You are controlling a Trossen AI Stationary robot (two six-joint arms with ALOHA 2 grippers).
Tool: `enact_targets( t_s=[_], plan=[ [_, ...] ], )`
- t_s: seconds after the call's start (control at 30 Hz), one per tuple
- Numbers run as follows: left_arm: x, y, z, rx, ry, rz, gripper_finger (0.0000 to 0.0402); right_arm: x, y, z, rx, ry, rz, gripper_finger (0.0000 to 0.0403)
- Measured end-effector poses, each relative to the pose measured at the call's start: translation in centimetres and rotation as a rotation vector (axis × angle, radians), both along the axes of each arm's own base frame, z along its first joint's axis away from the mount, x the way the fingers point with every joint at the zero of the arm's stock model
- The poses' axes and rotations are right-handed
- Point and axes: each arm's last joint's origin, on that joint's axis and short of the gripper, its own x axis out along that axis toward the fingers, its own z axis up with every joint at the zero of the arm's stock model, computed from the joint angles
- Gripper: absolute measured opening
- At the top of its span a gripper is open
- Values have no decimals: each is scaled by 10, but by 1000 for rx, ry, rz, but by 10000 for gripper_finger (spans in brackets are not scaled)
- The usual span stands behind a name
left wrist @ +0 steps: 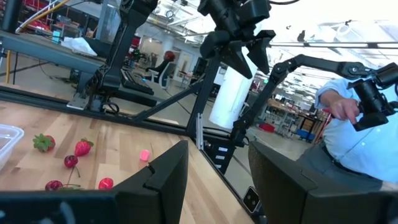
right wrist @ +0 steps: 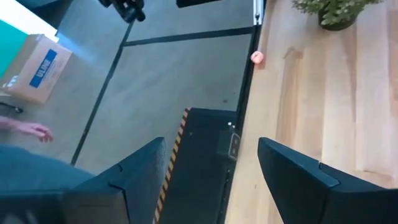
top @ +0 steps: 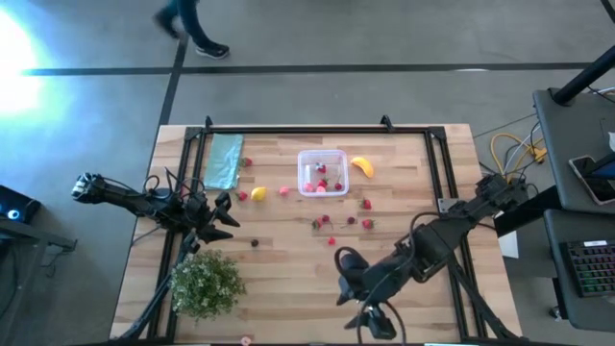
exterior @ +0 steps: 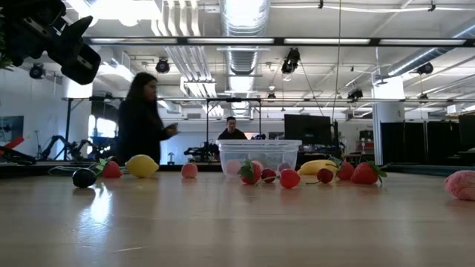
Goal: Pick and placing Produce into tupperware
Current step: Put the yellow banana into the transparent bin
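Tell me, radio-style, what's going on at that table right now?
Both grippers empty, left and right, fingers apart, off the fruit. Tupperware holds some berries; banana, lemon outside. Nothing in the way.

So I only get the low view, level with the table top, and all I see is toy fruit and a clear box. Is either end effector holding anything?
Observer: No. The left end effector is open and empty in its own wrist view.
Operator: And the other one?
Observer: The right end effector is open too, with nothing in it. It hangs over one edge of the table.
Operator: Is anything in the box yet?
Observer: From above, the tupperware holds a few red and pink pieces.
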Motion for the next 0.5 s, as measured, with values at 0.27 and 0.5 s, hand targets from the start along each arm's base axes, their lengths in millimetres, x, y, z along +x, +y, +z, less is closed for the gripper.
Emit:
enact_targets(
  t_s=[0.27, 0.5],
  plan=[
    [0, 0, 0, 0, -1, 0, 155, -1, -3, 2, -19, -18, -7, 251],
    [0, 0, 0, 0, -1, -2, 155, -2, -4, 2, -42, -21, -21, 247]
  ],
)
